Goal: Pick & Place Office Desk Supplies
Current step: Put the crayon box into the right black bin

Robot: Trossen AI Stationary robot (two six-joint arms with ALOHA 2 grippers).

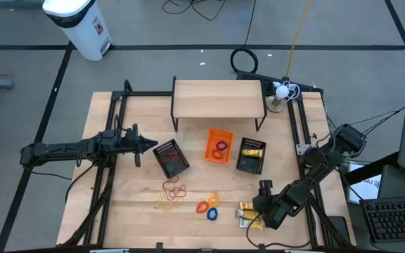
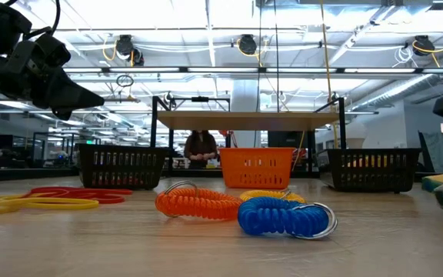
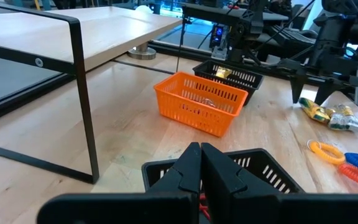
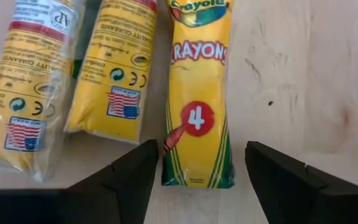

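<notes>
Three yellow crayon packets point(image 4: 197, 93) lie flat side by side near the table's front right point(image 1: 248, 213). My right gripper point(image 4: 201, 168) hangs open just above them, pointing steeply down. One finger stands on each side of the end of the packet marked "Crayons", and neither touches it. Coiled orange, yellow and blue rings point(image 1: 208, 206) and loose red and tan rubber bands point(image 1: 173, 193) rest on the wood left of the packets. My left gripper point(image 3: 201, 155) is shut and empty, held level at the table's left beside a black mesh bin point(image 1: 171, 158).
An orange bin point(image 1: 219, 145) holding rings stands mid-table. A second black mesh bin point(image 1: 251, 154), with yellow packets inside, stands to its right. A wooden shelf on black legs point(image 1: 219, 98) spans the far side. A person shows in the room beyond point(image 2: 201, 148).
</notes>
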